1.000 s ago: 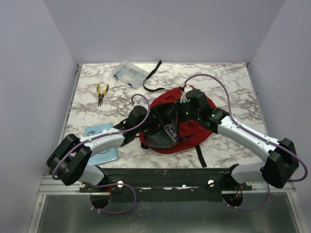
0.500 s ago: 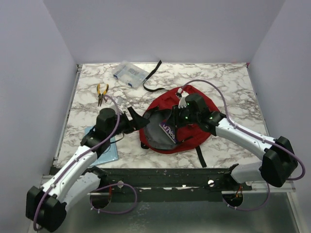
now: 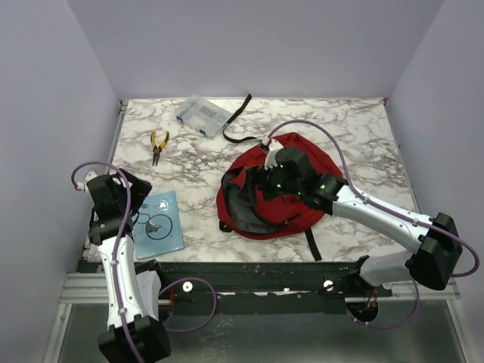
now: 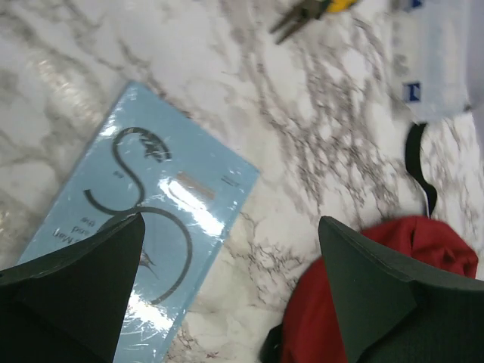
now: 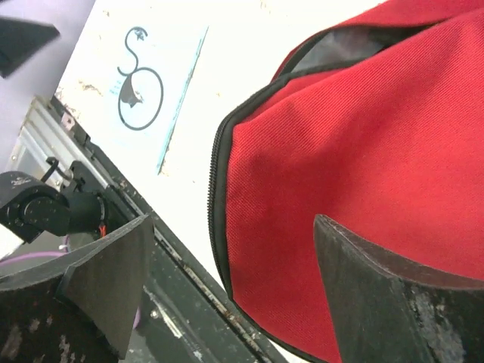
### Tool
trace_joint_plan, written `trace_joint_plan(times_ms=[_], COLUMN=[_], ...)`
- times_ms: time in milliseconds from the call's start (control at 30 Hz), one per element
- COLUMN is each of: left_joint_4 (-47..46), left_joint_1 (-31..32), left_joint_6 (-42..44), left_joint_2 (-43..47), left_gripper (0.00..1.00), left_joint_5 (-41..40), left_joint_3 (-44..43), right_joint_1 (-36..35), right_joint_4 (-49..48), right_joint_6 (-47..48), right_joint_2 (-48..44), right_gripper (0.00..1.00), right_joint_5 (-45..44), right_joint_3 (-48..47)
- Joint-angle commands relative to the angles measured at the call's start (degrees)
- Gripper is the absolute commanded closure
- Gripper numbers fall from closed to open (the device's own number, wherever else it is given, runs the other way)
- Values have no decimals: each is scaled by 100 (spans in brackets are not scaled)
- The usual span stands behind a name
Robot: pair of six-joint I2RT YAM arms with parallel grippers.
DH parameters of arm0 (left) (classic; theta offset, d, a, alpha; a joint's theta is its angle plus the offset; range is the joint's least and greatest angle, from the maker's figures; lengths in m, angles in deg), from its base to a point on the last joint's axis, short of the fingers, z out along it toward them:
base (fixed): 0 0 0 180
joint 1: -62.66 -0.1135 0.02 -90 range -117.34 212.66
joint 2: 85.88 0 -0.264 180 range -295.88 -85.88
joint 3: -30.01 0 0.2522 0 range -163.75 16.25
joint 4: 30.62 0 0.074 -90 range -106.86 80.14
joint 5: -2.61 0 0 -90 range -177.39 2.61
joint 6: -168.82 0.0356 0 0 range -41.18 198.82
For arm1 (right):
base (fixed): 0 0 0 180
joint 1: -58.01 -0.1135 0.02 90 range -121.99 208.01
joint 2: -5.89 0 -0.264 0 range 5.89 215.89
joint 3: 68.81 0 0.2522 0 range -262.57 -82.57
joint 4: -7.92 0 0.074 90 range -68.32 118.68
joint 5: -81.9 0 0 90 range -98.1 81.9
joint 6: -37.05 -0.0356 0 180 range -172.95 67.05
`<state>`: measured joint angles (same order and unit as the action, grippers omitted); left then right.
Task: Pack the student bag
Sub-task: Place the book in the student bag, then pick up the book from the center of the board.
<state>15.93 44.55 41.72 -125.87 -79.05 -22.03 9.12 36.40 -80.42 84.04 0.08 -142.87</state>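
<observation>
Hovering open-fingered and empty near the light blue booklet [image 4: 151, 212], the left gripper [image 4: 231, 221] seems set to fetch it, while the right gripper [image 5: 231, 219], fingers [image 5: 378, 287] likewise apart, hangs over the red backpack [image 3: 299, 208] lying unzipped mid-way across the marble table [image 3: 348, 128].

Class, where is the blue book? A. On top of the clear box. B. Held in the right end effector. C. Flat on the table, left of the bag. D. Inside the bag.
C: the book lies flat on the table, apart from the bag and to its left.
</observation>
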Motion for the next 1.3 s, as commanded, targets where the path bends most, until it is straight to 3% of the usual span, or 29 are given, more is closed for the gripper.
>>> trace_joint_plan(times_ms=[0,233,333,733,1000,1167,1267], left_joint_4=[322,-419,-752,-1115,-1838,-2135,-2100], left_joint_1=[-683,-1434,-1480,-1530,-789,169,398], left_joint_6=[-1423,-2221,-2192,-2241,-2394,-2833,-2791], left_joint_2=[-610,-1657,-1729,-2429,-3264,-3011,-2716], left_gripper=[2,2,2,2,2,2,2], left_joint_5=[-1309,-892,-1344,-554,1005,906,813], left_joint_3=[298,777,955,1176,1226,1525,1617], right_joint_1=[-4,-5,2,-91,-376,-596,-707], right_joint_4=[211,39,57,-710,-938,-1237,-1347], right_joint_6=[161,142,198,-33,-97,-327,-590], right_joint_2=[-355,-494,-477,552,1582,2271,2800], right_gripper=[8,3,2,0,0,0,0], right_joint_5=[-510,-131,-86,652,692,563,577], right_joint_3=[-161,-221,-400,-1050,-1848,-2155,-2216])
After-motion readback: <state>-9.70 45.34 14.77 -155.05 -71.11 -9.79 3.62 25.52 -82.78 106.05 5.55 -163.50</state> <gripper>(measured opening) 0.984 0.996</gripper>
